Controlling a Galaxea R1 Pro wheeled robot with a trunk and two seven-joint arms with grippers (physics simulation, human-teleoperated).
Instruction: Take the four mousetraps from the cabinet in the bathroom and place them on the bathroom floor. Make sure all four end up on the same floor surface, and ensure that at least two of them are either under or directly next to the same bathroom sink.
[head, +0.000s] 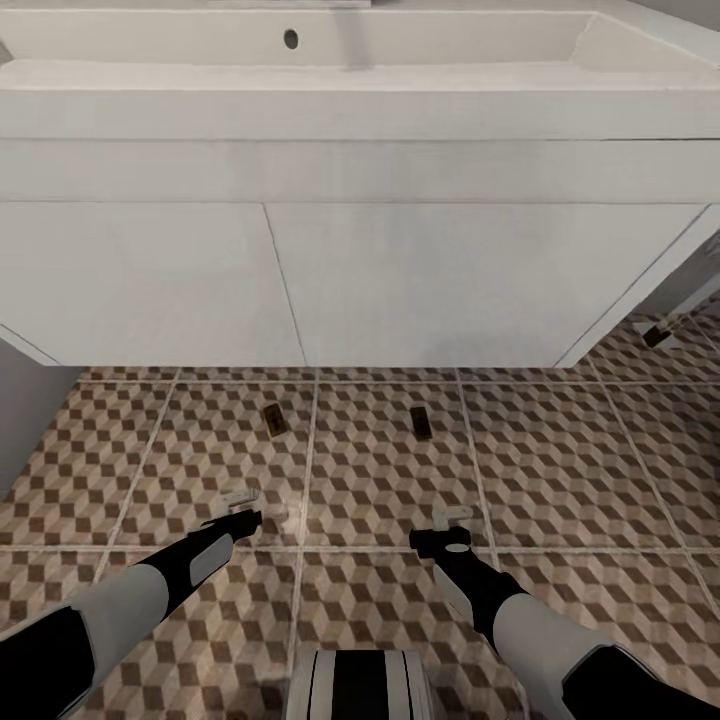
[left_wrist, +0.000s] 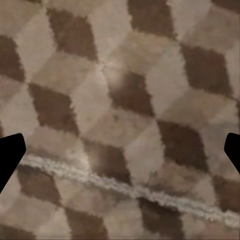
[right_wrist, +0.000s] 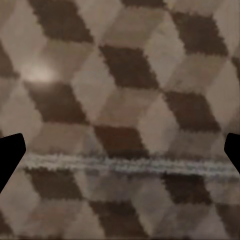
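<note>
Two mousetraps lie flat on the bathroom floor (head: 560, 450) just in front of the white vanity under the bathroom sink (head: 300, 90): one (head: 271, 418) toward the left, one (head: 421, 421) near the middle. A third small dark plate (head: 657, 335) lies past the vanity's right corner. My left gripper (head: 240, 497) hovers low over the tiles, a little nearer to me than the left mousetrap. My right gripper (head: 452, 514) hangs just short of the middle one. Both are open and hold nothing. Each wrist view has cube-pattern tile and a grout line between wide-apart fingertips (left_wrist: 10, 155) (right_wrist: 10, 155).
The vanity's two white doors (head: 400, 280) overhang the floor straight ahead. A grey wall (head: 25, 420) closes the left side. Patterned tiles spread out to the right and back toward my base (head: 360, 685).
</note>
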